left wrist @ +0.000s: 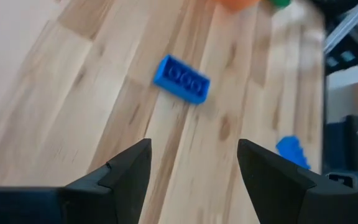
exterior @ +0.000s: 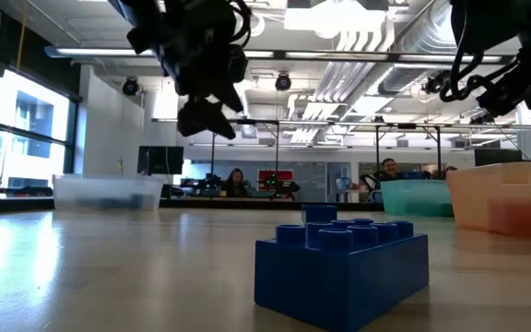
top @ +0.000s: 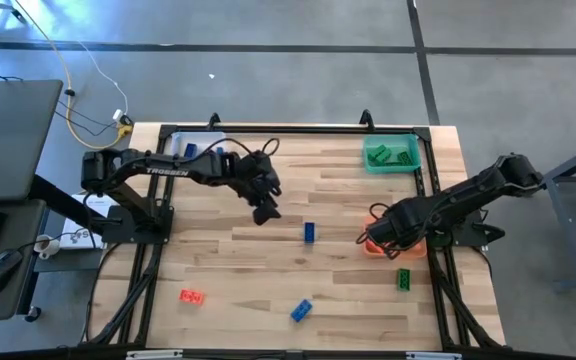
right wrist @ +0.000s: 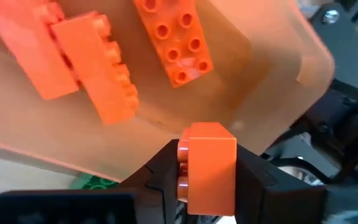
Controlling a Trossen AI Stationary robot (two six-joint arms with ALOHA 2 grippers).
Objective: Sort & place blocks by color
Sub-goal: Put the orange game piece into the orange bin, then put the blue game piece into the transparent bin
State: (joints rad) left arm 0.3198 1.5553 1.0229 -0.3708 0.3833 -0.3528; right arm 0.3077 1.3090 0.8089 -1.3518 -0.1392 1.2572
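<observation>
We see the right gripper [right wrist: 207, 180] clenched on a small red-orange studded plastic brick [right wrist: 207, 167], and it hangs over the orange square plastic bin [top: 372, 246] at the right edge of the wooden desk [top: 238, 270]. In the right wrist view, three more red-orange bricks [right wrist: 86, 59] lie inside this bin, two of them cut off at the picture's edge. From above, the right arm covers most of the bin, so we cannot see its content there.

The left gripper [left wrist: 191, 168] is released, its fingers [left wrist: 126, 168] wide apart, above the middle of the desk. Past them lies a blue studded brick [left wrist: 181, 79] flat on the wood, which the high view shows near the centre [top: 309, 232]. A second blue brick [top: 300, 310] lies nearer the front edge; in the low view it [exterior: 344, 263] fills the foreground.

A red brick [top: 192, 296] lies alone at the front left, and a green brick [top: 404, 278] lies just beside the orange bin. The green square bin [top: 373, 163] at the back right holds green bricks [top: 400, 156], but we cannot count them. The clear bin [top: 180, 143] at the back left is partly hidden behind the left arm; a small blue piece [top: 189, 151] shows in it.

In the room behind, some people sit far off and are hard to make out.
</observation>
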